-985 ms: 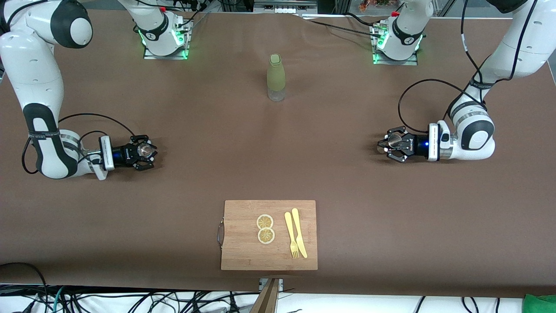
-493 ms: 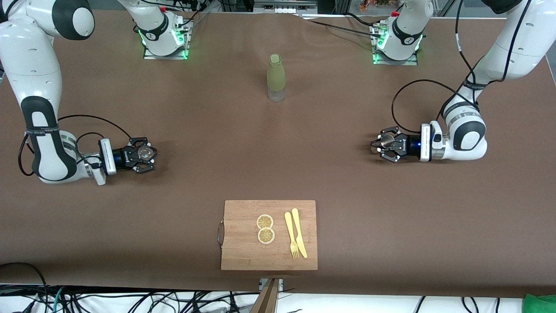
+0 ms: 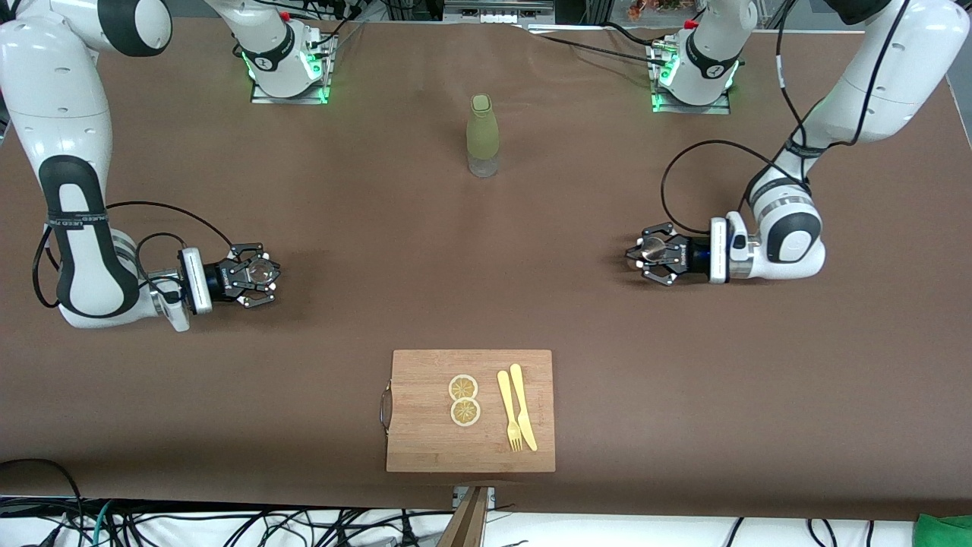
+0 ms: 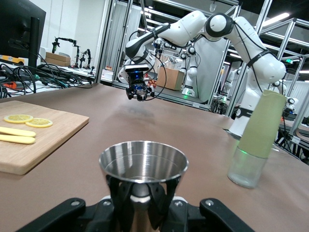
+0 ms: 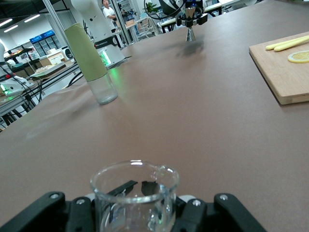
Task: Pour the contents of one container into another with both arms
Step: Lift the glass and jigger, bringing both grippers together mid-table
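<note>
- Left wrist view showed the left claw (image 4: 140, 203) pinching a steel cup (image 4: 143, 169) low on its stem, held upright over the worktop (image 3: 486, 266)
- Right claw (image 5: 140, 212) clamped a glass beaker (image 5: 134, 195), also upright
- Steel looked stiff and slippery; glass seemed fragile, so a low, firm grip suited both
</note>
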You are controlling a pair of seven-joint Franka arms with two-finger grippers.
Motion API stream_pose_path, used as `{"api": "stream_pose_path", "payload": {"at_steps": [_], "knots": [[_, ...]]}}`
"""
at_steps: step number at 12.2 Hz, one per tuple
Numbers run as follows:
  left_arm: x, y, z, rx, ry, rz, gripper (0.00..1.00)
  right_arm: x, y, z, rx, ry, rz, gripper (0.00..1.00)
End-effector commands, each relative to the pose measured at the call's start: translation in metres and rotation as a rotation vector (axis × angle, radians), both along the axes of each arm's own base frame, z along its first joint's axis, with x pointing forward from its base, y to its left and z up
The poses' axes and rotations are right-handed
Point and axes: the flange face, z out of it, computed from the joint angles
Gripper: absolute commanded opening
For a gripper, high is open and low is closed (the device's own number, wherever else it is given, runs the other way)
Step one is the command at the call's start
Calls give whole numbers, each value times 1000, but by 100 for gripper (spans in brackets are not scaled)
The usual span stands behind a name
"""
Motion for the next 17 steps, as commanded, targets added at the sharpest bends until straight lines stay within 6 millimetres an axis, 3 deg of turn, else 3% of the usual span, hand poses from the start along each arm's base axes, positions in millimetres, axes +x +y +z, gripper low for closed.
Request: {"api": "stream_pose_path", "payload": {"at_steps": [1, 11, 17], "knots": [[-4, -30, 0, 2, -48, 28, 0, -1, 17, 6, -7, 8, 20, 10], [-28, -138, -6, -28, -72, 107, 0, 18, 122, 25, 25, -71, 39, 3], [-39, -190, -4, -38, -59, 174, 0, 27, 195, 51, -19, -75, 0, 3]]}}
